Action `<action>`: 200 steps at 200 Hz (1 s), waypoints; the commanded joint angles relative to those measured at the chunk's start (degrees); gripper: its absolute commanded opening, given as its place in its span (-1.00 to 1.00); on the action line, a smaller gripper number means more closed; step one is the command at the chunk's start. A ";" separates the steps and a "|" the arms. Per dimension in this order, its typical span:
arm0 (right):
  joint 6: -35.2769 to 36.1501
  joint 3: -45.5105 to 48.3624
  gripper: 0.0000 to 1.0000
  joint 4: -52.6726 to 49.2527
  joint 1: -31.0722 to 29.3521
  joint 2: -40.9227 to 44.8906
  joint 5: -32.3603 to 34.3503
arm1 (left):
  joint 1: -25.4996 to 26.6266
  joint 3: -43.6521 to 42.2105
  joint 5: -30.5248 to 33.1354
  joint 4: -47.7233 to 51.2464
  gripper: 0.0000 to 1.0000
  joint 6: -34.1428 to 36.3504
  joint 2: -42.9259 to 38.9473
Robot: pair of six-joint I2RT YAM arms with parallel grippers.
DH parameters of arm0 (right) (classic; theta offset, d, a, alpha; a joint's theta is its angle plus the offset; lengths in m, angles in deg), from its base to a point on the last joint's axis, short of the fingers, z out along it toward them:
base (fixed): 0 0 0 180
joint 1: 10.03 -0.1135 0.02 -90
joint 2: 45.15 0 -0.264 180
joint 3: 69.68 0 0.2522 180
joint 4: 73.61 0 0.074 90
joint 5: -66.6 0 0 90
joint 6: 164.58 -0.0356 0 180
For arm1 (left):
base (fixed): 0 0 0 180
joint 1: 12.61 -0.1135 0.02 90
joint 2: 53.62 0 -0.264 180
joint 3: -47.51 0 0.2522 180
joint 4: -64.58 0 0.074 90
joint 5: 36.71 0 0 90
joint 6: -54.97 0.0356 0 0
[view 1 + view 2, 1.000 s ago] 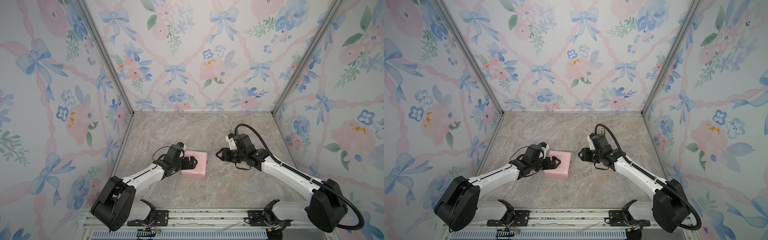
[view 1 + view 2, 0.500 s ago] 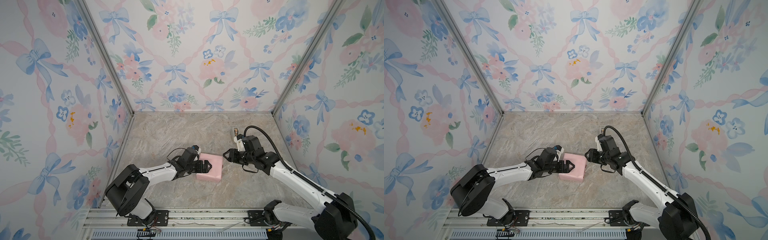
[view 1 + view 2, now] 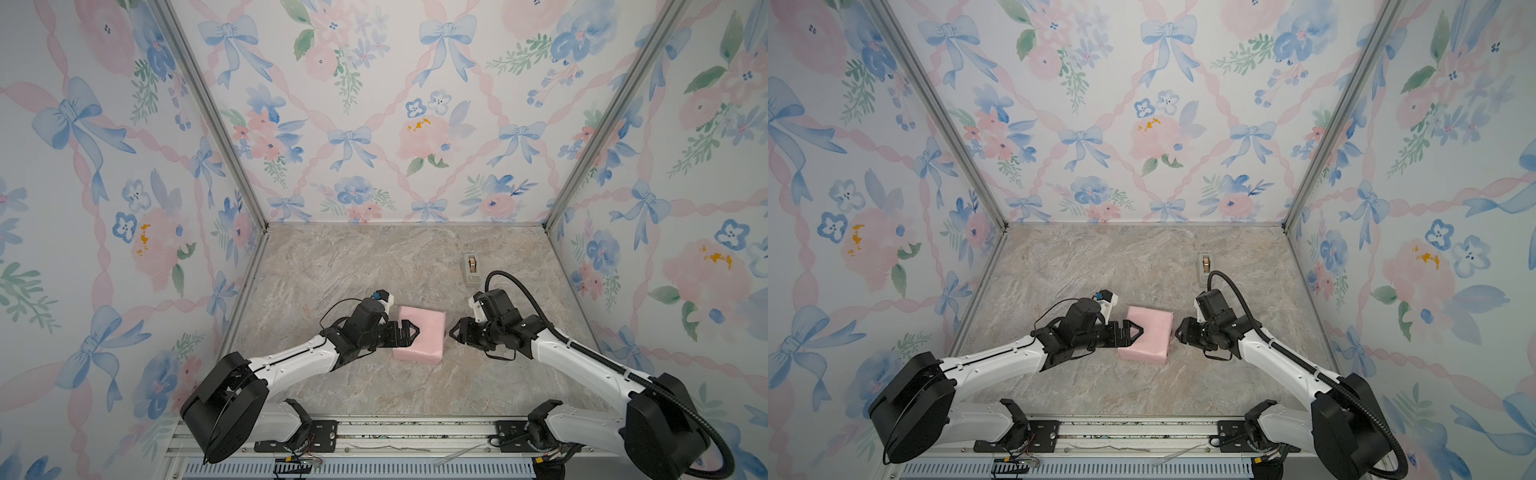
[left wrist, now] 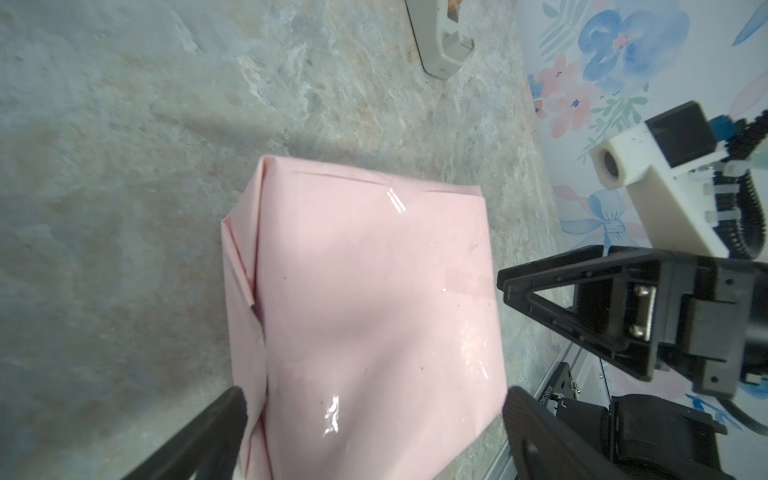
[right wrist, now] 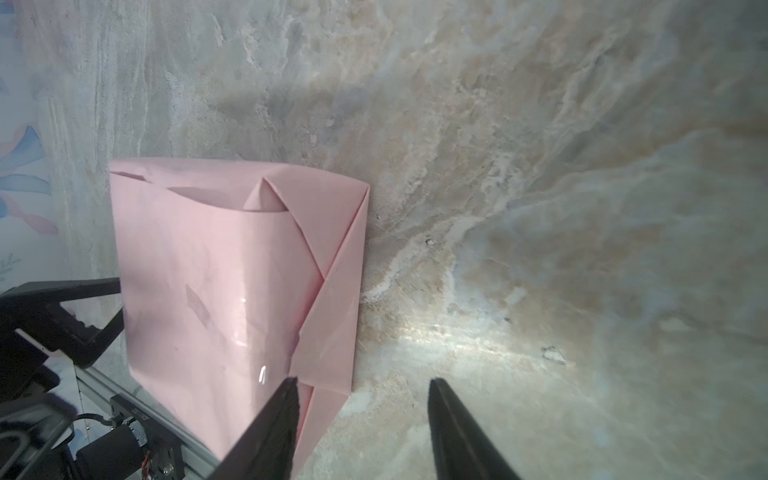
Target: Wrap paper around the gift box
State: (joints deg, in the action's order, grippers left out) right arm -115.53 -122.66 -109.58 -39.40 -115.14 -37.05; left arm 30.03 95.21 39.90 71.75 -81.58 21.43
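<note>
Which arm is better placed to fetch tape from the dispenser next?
Right, probably. The tape dispenser stands on its side of the table, behind the right tool, which is open and holds nothing. The left tool has its jaws on both sides of the paper that covers the gift box.

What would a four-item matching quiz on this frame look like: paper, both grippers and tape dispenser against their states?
Things:
1. paper
2. left gripper
3. right gripper
4. tape dispenser

States:
A. open, empty, beside the folded end of the paper
B. stands apart, farther back on the right
C. pink side out, folded shut into a block shape
D. open wide, jaws on either side of the paper

Pairs: 1-C, 2-D, 3-A, 4-B.
</note>
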 commanded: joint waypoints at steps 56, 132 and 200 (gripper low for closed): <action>1.16 -3.39 0.04 5.72 -0.54 -8.29 -1.98 | 5.15 0.52 -1.76 0.43 0.96 -2.16 0.36; 2.81 -5.03 0.03 0.63 0.11 -4.79 2.58 | 5.37 2.71 7.07 6.93 0.96 2.79 -3.01; 18.20 -4.46 0.93 3.65 12.49 14.54 22.68 | -4.59 -9.18 44.09 -13.76 0.96 31.33 -28.43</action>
State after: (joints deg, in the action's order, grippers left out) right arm -105.80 -126.97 -108.45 -30.72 -105.37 -25.75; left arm 30.00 93.20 68.07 71.14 -65.36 -0.76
